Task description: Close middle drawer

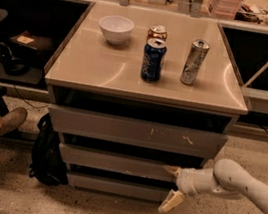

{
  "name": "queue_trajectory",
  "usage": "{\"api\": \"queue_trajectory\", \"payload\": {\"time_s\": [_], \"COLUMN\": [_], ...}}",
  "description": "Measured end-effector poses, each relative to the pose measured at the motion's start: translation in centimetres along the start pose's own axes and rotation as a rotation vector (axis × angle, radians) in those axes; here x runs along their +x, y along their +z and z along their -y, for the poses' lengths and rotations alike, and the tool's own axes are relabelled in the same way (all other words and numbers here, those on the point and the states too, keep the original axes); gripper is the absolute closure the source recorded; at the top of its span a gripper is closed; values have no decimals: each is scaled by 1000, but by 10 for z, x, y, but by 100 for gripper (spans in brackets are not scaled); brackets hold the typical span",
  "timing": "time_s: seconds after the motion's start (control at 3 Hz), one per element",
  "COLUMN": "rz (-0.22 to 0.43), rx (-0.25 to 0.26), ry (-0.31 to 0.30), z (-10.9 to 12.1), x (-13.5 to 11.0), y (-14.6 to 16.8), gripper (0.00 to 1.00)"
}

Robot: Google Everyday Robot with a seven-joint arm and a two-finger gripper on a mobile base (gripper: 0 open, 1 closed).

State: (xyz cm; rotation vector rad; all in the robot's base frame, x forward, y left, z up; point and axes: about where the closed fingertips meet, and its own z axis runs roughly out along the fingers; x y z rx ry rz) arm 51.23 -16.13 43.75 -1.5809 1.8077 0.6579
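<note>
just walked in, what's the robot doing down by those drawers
The arm reaches in low from the right, its end effector open against the front of the middle drawer. One finger touches the drawer's right end. The drawer looks nearly shut, so this seems to be the last of the push. A bowl and cans stand on top.
</note>
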Motion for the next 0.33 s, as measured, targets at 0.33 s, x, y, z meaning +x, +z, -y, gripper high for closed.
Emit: {"api": "queue_trajectory", "payload": {"time_s": [0.33], "rz": [0], "rx": [0], "ry": [0], "z": [0], "x": [0], "y": [0], "gripper": [0]}}
